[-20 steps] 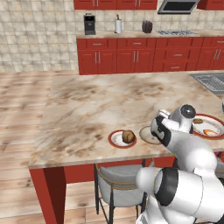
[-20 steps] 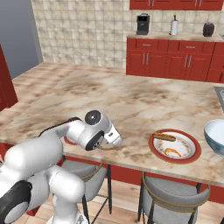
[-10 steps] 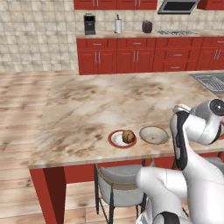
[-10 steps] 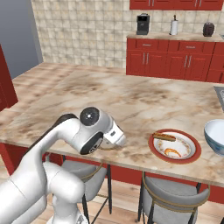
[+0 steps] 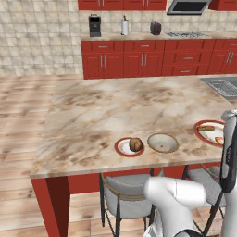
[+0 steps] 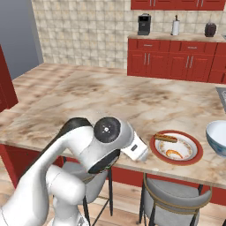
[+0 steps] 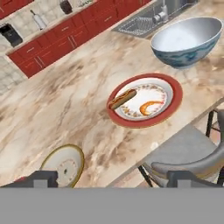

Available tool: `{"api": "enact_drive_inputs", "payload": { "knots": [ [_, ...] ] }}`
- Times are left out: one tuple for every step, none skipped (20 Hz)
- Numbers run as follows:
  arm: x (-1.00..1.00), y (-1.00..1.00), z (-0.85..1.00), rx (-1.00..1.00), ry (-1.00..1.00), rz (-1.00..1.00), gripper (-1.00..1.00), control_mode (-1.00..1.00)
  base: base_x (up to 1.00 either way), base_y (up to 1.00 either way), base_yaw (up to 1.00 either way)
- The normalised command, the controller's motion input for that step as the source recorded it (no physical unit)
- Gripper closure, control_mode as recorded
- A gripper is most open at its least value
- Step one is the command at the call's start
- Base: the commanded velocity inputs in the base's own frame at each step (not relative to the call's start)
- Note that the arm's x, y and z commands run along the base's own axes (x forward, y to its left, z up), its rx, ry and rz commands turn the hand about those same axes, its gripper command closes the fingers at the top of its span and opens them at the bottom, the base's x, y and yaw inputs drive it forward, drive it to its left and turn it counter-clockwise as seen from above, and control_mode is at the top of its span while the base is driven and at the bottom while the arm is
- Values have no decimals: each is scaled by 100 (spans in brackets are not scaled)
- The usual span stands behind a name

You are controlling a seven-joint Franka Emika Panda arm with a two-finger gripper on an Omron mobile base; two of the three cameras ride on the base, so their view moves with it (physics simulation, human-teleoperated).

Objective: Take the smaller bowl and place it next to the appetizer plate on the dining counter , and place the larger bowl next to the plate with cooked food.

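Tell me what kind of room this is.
A home kitchen, most likely: red cupboards along a tiled wall, a sink in the marble island, and stools at its edge.

Stone, glazed ware and painted wood under my hand

My counter [image 5: 106,115] reads as polished beige-brown veined marble on a smooth red-painted base; the small bowl [image 5: 162,142] looks matt tan stoneware with a darker rim, the big bowl [image 7: 188,40] glossy white ceramic inside, blue-patterned outside. Both red-rimmed plates [image 5: 125,147] [image 7: 145,99] look like smooth glazed china. The stool [image 7: 188,153] has a grey, matt, cloth-like seat and thin dark metal legs. The cupboards [image 5: 143,58] are satin red, the wall [image 5: 37,37] beige tile, the floor [image 5: 23,106] pale wood planks.
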Motion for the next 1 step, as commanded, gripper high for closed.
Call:
{"api": "enact_drive_inputs", "payload": {
  "knots": [
    [-100, -52, 22, 0, 0, 0, -100, -100, 0, 0, 0]
  ]
}}
